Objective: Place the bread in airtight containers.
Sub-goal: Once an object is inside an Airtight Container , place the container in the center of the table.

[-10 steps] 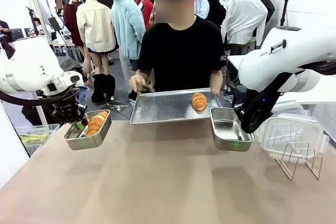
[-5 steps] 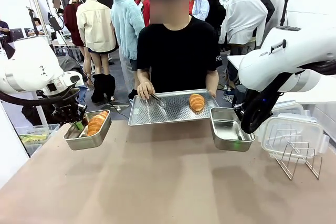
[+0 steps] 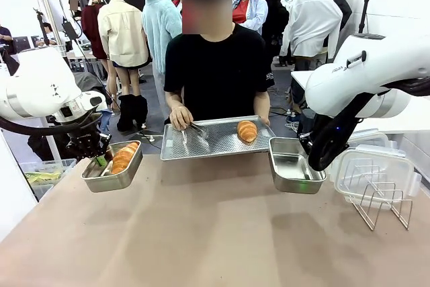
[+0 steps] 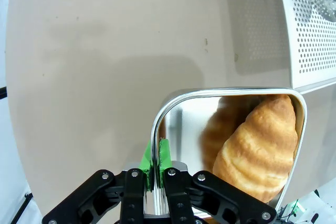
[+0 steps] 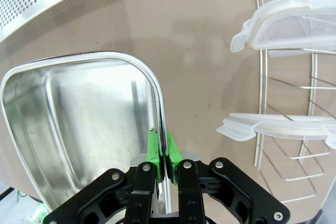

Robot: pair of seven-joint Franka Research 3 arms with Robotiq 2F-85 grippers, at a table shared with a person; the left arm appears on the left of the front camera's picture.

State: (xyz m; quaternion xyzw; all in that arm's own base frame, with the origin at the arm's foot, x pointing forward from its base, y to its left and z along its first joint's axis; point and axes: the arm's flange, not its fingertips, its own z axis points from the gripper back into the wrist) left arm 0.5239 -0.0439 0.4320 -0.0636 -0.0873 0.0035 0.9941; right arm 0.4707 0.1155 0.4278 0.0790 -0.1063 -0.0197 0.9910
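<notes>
My left gripper (image 3: 99, 160) (image 4: 156, 169) is shut on the rim of a steel container (image 3: 111, 171) (image 4: 157, 121), held just above the table at the left. A ridged croissant-like bread (image 3: 123, 156) (image 4: 257, 148) lies inside it. On the right, my right gripper (image 3: 310, 159) (image 5: 165, 163) is shut on the rim of a second steel container (image 3: 293, 167) (image 5: 79, 124), which has nothing in it. Another golden-brown bread (image 3: 246, 130) rests on the perforated tray (image 3: 216, 140) between the two containers.
The person at the far side holds the tray, one hand (image 3: 180, 117) on metal tongs (image 3: 198, 129). Clear white-rimmed lids (image 3: 373, 169) (image 5: 294, 9) stand in a wire rack (image 3: 383, 203) (image 5: 260, 77) at the right. Bare brown table spreads in front.
The person has lowered the tray and shifted it slightly left, and a hand now rests on the tongs. Both arms and their containers have stayed still.
</notes>
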